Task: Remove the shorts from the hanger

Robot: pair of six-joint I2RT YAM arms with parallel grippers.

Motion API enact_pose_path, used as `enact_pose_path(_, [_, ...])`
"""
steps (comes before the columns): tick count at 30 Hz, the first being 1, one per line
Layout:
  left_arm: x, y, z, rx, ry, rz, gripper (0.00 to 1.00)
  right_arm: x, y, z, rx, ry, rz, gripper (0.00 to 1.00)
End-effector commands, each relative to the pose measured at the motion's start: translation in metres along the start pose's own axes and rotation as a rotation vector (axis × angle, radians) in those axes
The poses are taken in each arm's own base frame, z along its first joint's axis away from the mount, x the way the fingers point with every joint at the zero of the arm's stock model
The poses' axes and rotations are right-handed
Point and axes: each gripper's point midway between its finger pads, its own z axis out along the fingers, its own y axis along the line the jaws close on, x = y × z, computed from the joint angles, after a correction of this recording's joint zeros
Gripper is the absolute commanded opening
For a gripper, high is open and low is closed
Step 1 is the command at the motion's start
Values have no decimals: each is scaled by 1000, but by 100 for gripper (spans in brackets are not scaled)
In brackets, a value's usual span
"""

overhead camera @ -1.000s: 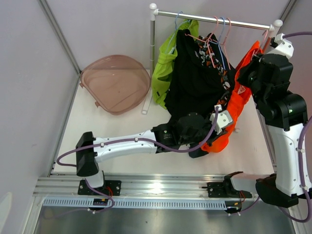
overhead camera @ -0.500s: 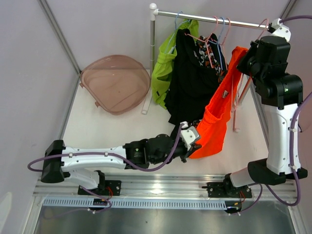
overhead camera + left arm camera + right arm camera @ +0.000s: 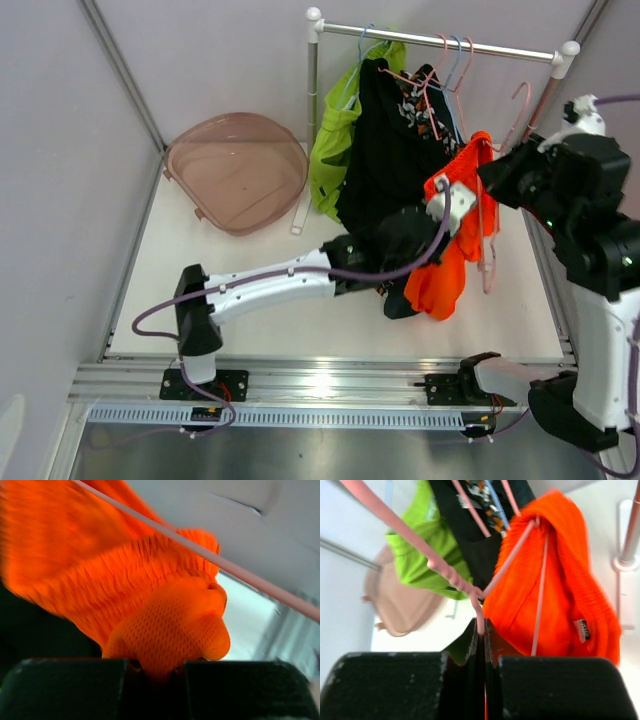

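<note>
The orange shorts hang over a pink wire hanger held off the rail, in front of the rack's right half. My left gripper is shut on a fold of the shorts near their top; the hanger's bar runs across above the fabric. My right gripper is shut on the hanger's neck, just below its twisted joint. In the right wrist view the shorts drape over the hanger's arms to the right of my fingers.
A metal rail on white posts carries a green garment, black garments and more hangers. A brown translucent basin lies at the back left. The right post's foot stands close behind the shorts.
My left gripper moved toward the rail, bunching the fabric. My right gripper moved down and forward with the hanger, now off the rail.
</note>
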Motion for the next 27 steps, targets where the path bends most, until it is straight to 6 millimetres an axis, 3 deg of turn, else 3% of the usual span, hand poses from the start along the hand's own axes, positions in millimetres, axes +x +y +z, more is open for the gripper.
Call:
enact_pose_path(1, [-62,66,-2,-165,-43,2,0,-5,25,-47,-156,8,49,0])
enact_pose_path(2, [-83,74,-8,-186,-77,15,0,-16,32,-62,-193,-18,46,0])
enact_pose_path(3, [-90,86,-13,-235,-82,22,0,-10,35,-70,-215,23,33,0])
enact_pose_path(4, [-113,100,-29,-263,-113,17,0,-9,43,-68,-240,54,27,0])
enact_pose_path(5, [-120,109,-37,-281,-118,22,0,-19,48,-84,-272,27,22,0])
enact_pose_path(6, [-126,121,-46,-312,-122,18,0,-23,50,-86,-278,17,21,0])
enact_pose_path(7, [-144,145,-70,-354,-141,6,0,-26,50,-82,-269,15,11,0])
enact_pose_path(9, [-159,169,-96,-383,-160,-21,0,-29,45,-73,-232,-2,-5,0])
enact_pose_path(10, [-165,192,-113,-425,-166,-32,0,-27,43,-66,-216,6,-11,0])
enact_pose_path(11, [-184,202,-145,-440,-219,-44,0,-30,43,-59,-207,-10,-14,0])
enact_pose_path(13, [-199,234,-179,-522,-260,-45,0,-18,38,-38,-177,28,-22,0])
enact_pose_path(14, [-218,244,-208,-551,-318,-53,0,-23,35,-31,-152,0,-19,0])
enact_pose_path(15, [-222,257,-219,-584,-330,-55,0,-18,32,-22,-133,13,-22,0])
enact_pose_path(16, [-219,283,-231,-649,-312,-52,0,-18,31,-17,-128,12,-26,0])
enact_pose_path(17, [-220,295,-236,-672,-306,-50,0,-21,32,-13,-129,-2,-26,0])
enact_pose_path(18, [-237,304,-248,-688,-349,-49,0,-21,31,-7,-118,-1,-26,0])
enact_pose_path(19, [-233,329,-255,-742,-331,-46,0,-19,29,-1,-111,6,-27,0])
enact_pose_path(20, [-240,335,-259,-741,-353,-40,0,-21,29,3,-110,-2,-31,0])
enact_pose_path(21, [-238,348,-254,-763,-347,-39,0,-20,28,8,-105,5,-33,0])
enact_pose_path(24, [-242,390,-264,-856,-385,-36,0,-15,24,21,-95,21,-41,0])
enact_pose_path(25, [-245,413,-270,-907,-418,-47,0,-14,22,23,-92,23,-43,0])
enact_pose_path(27, [-246,435,-271,-930,-446,-59,0,-9,17,30,-79,38,-55,0])
